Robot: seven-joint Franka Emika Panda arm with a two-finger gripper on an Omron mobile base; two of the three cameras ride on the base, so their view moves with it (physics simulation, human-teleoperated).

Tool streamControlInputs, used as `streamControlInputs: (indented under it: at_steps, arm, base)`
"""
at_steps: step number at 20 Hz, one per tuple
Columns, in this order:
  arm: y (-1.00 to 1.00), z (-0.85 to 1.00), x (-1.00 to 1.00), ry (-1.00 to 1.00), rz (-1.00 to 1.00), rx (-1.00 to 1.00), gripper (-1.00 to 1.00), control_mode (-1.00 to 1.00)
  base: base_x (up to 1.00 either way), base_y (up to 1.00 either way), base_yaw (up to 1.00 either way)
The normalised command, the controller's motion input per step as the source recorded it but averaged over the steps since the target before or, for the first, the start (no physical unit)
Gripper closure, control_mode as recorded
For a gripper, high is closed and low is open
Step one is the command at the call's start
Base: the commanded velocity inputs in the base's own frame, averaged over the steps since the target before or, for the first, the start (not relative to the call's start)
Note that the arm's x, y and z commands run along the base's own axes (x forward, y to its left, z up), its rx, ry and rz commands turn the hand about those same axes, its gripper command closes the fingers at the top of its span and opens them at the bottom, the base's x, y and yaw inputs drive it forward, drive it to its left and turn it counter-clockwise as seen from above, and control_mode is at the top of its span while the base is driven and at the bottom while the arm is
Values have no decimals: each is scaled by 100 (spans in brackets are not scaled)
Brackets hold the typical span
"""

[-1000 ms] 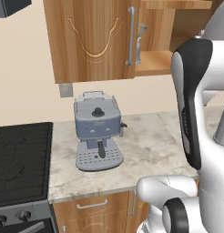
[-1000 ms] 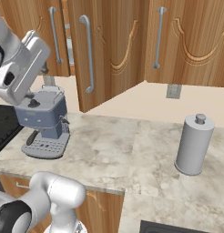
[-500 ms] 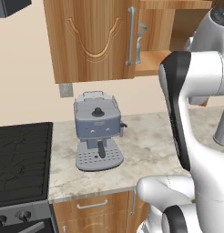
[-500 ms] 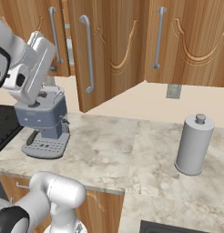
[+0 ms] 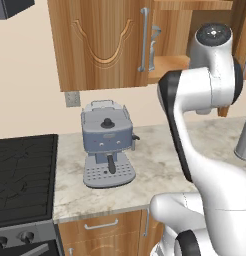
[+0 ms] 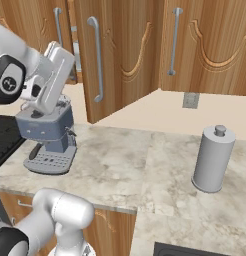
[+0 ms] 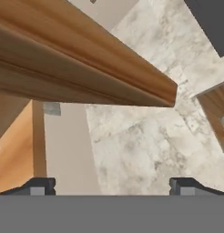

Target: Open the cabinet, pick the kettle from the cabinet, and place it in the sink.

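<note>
Above the marble counter (image 6: 145, 165), the gripper (image 7: 113, 184) hangs released, fingers spread wide, beside the swung-open cabinet (image 6: 120, 55) door; a grey canister (image 6: 213, 159) stands near the counter's right edge.

My arm rises from the base, elbow bent sharply, upper link climbing and folding over at shoulder height in the left base view. In the right base view my wrist and hand sit high at the left, tilted, the hand's white body angled down and to the left. My gripper (image 7: 111, 186) has its jaws spread wide apart, one fingertip (image 7: 38, 186) at the left and the other at the right of the hand view, with nothing between them.
</note>
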Motion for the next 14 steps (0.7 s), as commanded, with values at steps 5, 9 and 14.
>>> streamControlInputs:
  at_steps: [5,9,14]
  arm:
    - [-7,-7,40,-4,-28,0,-100,-100]
    - [-13,-6,30,-10,-25,-1,-100,-100]
    - [-14,-11,30,-7,-18,-2,-100,-100]
  base:
    - [0,0,0]
    - [0,0,0]
    - [0,0,0]
